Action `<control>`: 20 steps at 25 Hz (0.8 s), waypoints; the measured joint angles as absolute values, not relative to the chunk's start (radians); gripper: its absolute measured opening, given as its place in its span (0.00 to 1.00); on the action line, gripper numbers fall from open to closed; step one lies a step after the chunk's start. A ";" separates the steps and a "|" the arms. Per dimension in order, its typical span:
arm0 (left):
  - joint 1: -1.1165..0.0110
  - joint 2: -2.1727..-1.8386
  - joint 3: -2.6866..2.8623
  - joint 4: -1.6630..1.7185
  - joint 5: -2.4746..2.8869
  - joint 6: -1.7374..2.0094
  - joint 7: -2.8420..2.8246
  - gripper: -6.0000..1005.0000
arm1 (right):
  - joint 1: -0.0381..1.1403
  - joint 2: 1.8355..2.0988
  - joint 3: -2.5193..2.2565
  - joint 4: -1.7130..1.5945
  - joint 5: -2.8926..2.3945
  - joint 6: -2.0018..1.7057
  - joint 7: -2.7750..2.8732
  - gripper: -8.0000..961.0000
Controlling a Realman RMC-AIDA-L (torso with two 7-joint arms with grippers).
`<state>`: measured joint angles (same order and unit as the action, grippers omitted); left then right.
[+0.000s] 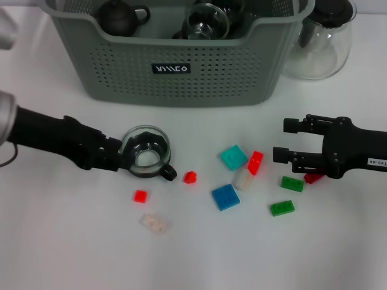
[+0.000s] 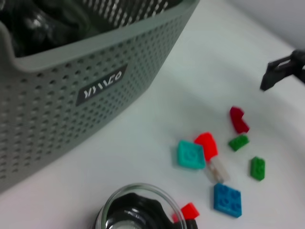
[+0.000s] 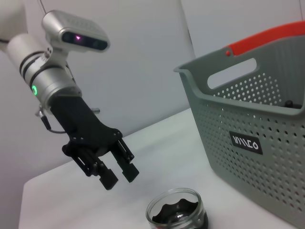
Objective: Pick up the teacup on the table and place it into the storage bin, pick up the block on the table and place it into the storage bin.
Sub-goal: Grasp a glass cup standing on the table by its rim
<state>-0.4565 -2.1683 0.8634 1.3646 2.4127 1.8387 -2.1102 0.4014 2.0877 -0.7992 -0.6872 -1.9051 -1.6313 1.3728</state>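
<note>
The teacup [image 1: 145, 152] is clear glass with a dark inside and a black handle, and stands on the white table in front of the storage bin [image 1: 175, 72]. It also shows in the left wrist view [image 2: 138, 210] and the right wrist view [image 3: 177, 213]. My left gripper [image 1: 121, 154] is at the teacup's left rim. In the right wrist view it [image 3: 119, 175] hangs beside the cup with its fingers a little apart and nothing between them. Several blocks lie to the right, among them a teal block [image 1: 233, 157], a blue block [image 1: 225, 196] and a red block [image 1: 256, 162]. My right gripper [image 1: 282, 140] is open and empty above the right blocks.
The bin holds a dark teapot [image 1: 121, 17] and a glass cup [image 1: 205, 23]. A clear glass pot with a black lid [image 1: 323, 36] stands right of the bin. Two green blocks [image 1: 292, 183], small red blocks [image 1: 190, 177] and clear blocks [image 1: 154, 223] are scattered about.
</note>
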 joint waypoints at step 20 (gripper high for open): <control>-0.461 -2.176 1.160 1.289 2.416 1.618 -1.781 0.45 | 0.407 2.084 -0.806 -0.659 -1.905 -1.617 1.366 0.83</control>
<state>-0.4610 -2.1763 1.1601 1.2889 2.4161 1.6184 -1.7808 0.4070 2.0841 -0.8059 -0.6593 -1.9052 -1.6166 1.3661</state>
